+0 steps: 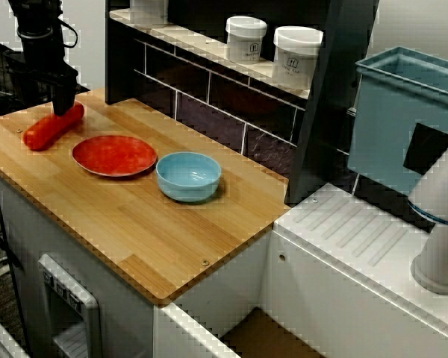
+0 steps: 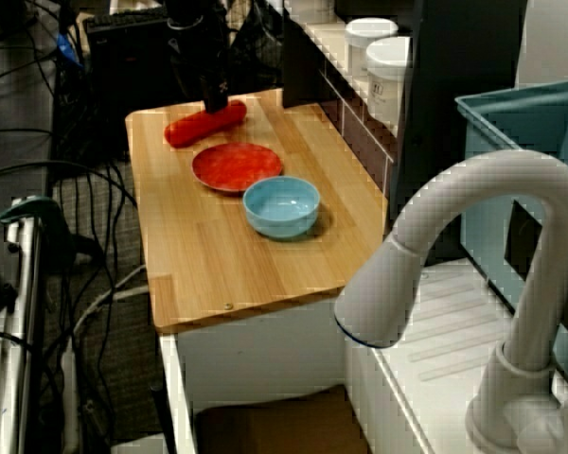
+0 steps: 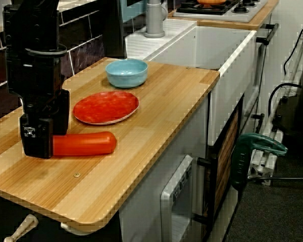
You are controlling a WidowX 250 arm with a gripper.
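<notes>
An orange-red carrot (image 1: 48, 128) lies flat on the wooden counter top (image 1: 172, 231) near its far left corner. My black gripper (image 1: 63, 107) stands upright over the carrot's end nearest the wall, its fingers straddling it. From the counter's end, the gripper (image 3: 37, 146) hides that end of the carrot (image 3: 83, 143). Whether the fingers press on it is not visible. A red plate (image 1: 113, 155) lies just right of the carrot with nothing on it. Beside the plate stands a light blue bowl (image 1: 188, 176).
A dark tiled back wall (image 1: 209, 97) with a shelf holding white jars (image 1: 246, 37) runs behind the counter. To the right are a white draining board (image 1: 358, 239), a grey faucet (image 2: 454, 246) and a teal bin (image 1: 403, 119). Cables hang beyond the counter's left end.
</notes>
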